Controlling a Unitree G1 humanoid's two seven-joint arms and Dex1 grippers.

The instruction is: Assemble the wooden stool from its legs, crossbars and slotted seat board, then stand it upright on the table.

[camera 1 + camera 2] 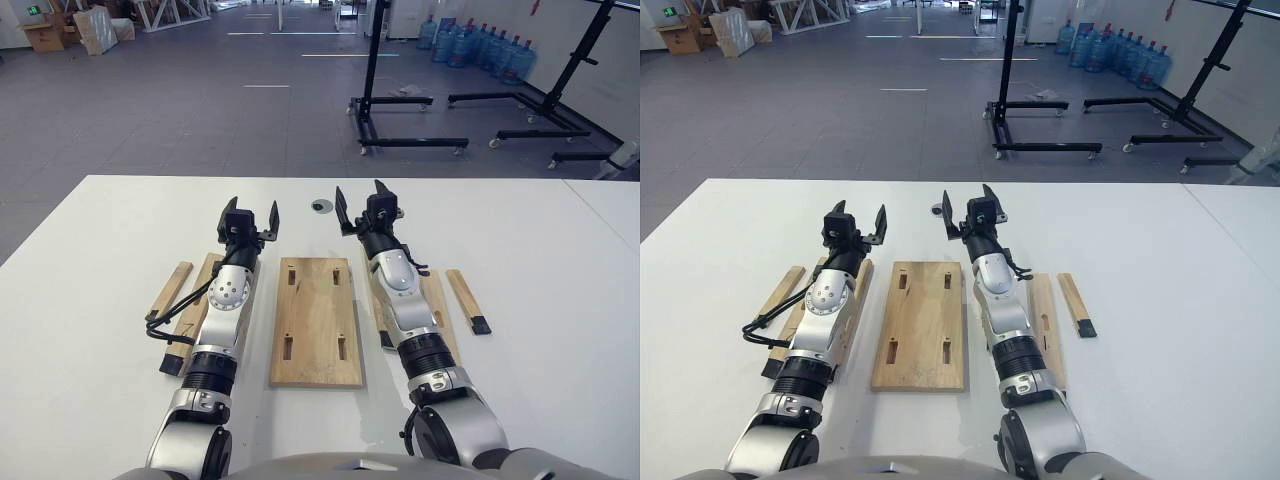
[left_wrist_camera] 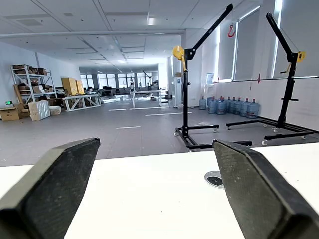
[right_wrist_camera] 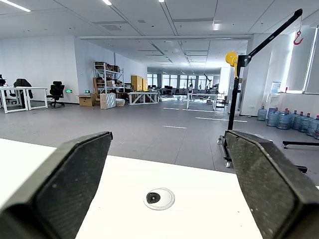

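The slotted seat board lies flat in the middle of the white table, between my two arms. To its left lie a short leg and a longer wooden piece, partly hidden under my left arm. On the right, a long wooden piece sits partly under my right arm, with a short leg beyond it. My left gripper is open and empty beyond the board's far left corner. My right gripper is open and empty past the far right corner. Black fingers frame the bare tabletop.
A round cable grommet is set into the table between and just beyond the grippers, also seen as a grommet ahead of the right fingers. Black wheeled stands and water bottles stand on the floor past the table's far edge.
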